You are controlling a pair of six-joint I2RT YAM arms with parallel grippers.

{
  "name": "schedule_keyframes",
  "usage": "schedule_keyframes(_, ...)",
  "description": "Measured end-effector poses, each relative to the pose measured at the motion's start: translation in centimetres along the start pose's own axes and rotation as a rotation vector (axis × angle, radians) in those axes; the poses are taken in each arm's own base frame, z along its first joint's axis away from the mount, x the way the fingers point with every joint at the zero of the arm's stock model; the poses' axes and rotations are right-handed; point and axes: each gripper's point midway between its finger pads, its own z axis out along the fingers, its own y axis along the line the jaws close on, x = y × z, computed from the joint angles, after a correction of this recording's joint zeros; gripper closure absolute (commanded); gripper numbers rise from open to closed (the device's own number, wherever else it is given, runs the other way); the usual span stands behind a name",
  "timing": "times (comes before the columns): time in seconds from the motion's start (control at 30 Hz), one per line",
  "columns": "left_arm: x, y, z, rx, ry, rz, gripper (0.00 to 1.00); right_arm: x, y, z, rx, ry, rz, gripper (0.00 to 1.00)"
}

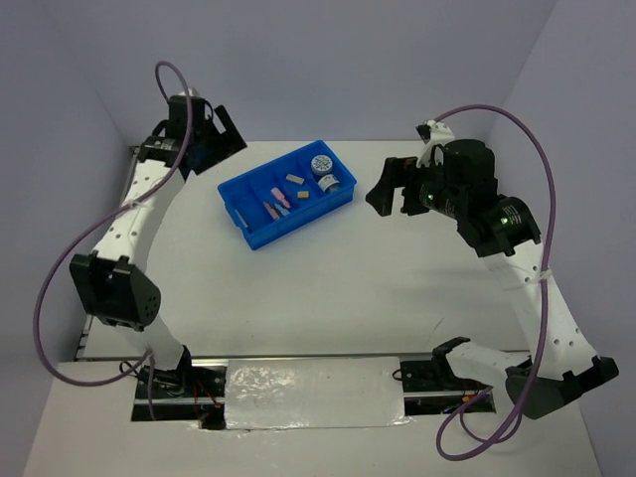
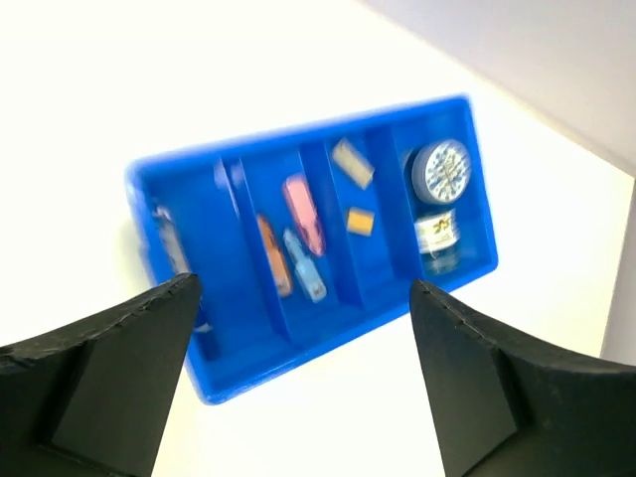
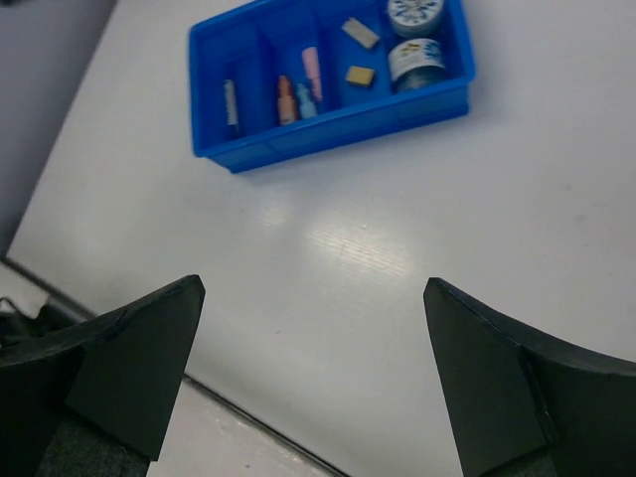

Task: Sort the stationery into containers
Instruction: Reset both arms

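The blue four-compartment tray [image 1: 260, 237] sits at the table's far centre. Stationery lies inside it: a patterned roll [image 2: 442, 171] and a second roll [image 2: 437, 234] in one end compartment, two tan pieces [image 2: 352, 162] beside them, then pink [image 2: 303, 212], orange [image 2: 273, 256] and light-blue [image 2: 305, 266] pieces together, and a grey-white marker [image 3: 231, 102] in the other end compartment. My left gripper [image 1: 214, 139] hangs open to the tray's left and holds nothing [image 2: 304, 282]. My right gripper [image 1: 395, 194] is open and holds nothing, raised to the tray's right [image 3: 314, 282].
A silvery taped patch [image 1: 313, 393] covers the near edge between the arm bases. Purple cables [image 1: 542, 159] loop off both arms. Grey walls close in the back and sides. The table's left edge [image 1: 134, 149] runs close to the left arm.
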Motion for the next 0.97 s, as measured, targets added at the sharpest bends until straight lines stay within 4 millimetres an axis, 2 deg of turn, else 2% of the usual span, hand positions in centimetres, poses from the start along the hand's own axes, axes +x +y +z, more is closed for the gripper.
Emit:
schedule_keyframes(0.1, -3.9, -0.6, -5.6, -0.006, -0.132, 0.072, 0.01, 0.4, -1.9, -0.6, 0.109, 0.006, 0.0, 0.0)
schedule_keyframes(0.2, -5.7, 0.7, -11.8, -0.051, -0.239, 0.126, 0.01, 0.1, -3.2, -2.3, 0.199, -0.01, -0.003, 0.0)
schedule_keyframes(0.3, -5.4, 3.3, -16.7, -0.119, -0.306, 0.159, 0.01, -0.6, -3.9, -4.7, 0.265, -0.061, -0.007, 0.0)
schedule_keyframes(0.4, -3.2, 6.6, -19.7, -0.19, -0.311, 0.178, 0.01, -1.0, -4.2, -7.8, 0.3, -0.132, -0.008, 0.0)
schedule_keyframes(0.57, 2.3, 12.3, -21.7, -0.31, -0.235, 0.196, 0.01, 0.0, -5.0, -11.8, 0.356, -0.214, -0.004, 0.0)
schedule_keyframes(0.7, 5.8, 16.0, -22.3, -0.404, -0.184, 0.193, 0.01, 1.5, -5.9, -13.4, 0.394, -0.239, 0.012, 0.0)
schedule_keyframes(0.8, 7.3, 17.3, -22.6, -0.438, -0.156, 0.192, 0.01, 3.0, -6.4, -13.3, 0.411, -0.214, 0.028, 0.0)
schedule_keyframes(0.97, 7.5, 17.5, -22.8, -0.456, -0.149, 0.2, 0.01, 4.0, -7.0, -12.9, 0.433, -0.186, 0.049, 0.0)
